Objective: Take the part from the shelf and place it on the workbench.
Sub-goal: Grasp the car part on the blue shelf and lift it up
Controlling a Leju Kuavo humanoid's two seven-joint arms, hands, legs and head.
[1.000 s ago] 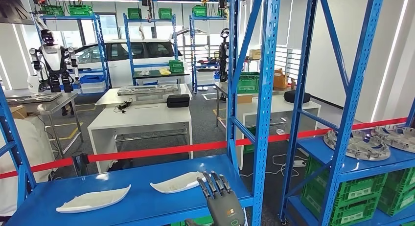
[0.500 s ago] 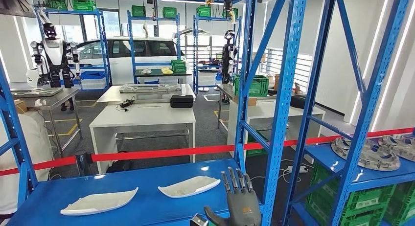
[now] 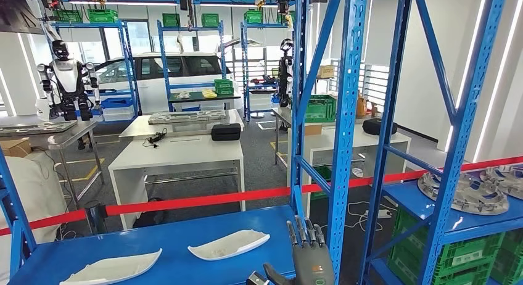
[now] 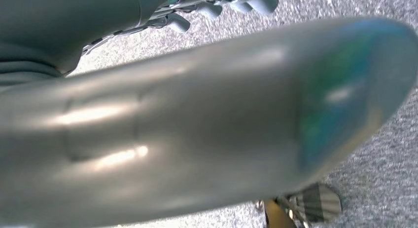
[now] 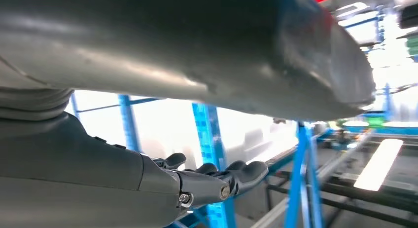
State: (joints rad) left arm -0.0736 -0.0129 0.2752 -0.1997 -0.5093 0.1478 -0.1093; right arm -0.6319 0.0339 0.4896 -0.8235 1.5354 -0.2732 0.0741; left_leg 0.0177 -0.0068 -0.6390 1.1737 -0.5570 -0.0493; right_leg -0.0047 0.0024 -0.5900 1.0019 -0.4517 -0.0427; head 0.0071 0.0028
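The right hand [image 3: 310, 260] is raised at the bottom centre of the head view, back toward the camera, fingers straight, slightly apart and pointing up, thumb out to the side; it holds nothing. It stands over the front right corner of the blue shelf [image 3: 166, 239], just right of the nearer white part [image 3: 228, 244] and not touching it. A second white part [image 3: 111, 268] lies at the lower left of the frame on the same shelf, well apart from the hand. In the right wrist view the right hand's dark fingers [image 5: 236, 174] reach out uncurled toward a blue post [image 5: 212, 154]. The left hand [image 4: 217, 6] shows in the left wrist view above grey carpet, its fingertips [image 4: 259, 0] loosely curled around nothing.

Beyond the shelf a red tape [image 3: 197, 202] runs across the frame. At the right edge, grey metal discs [image 3: 462, 191] sit on a neighbouring rack above green crates [image 3: 469, 251]. Behind the tape stands a white worktop [image 3: 179, 152] carrying a black case [image 3: 226, 132]. Farther back, at upper left, another humanoid robot [image 3: 65, 78] stands before a white car [image 3: 166, 69].
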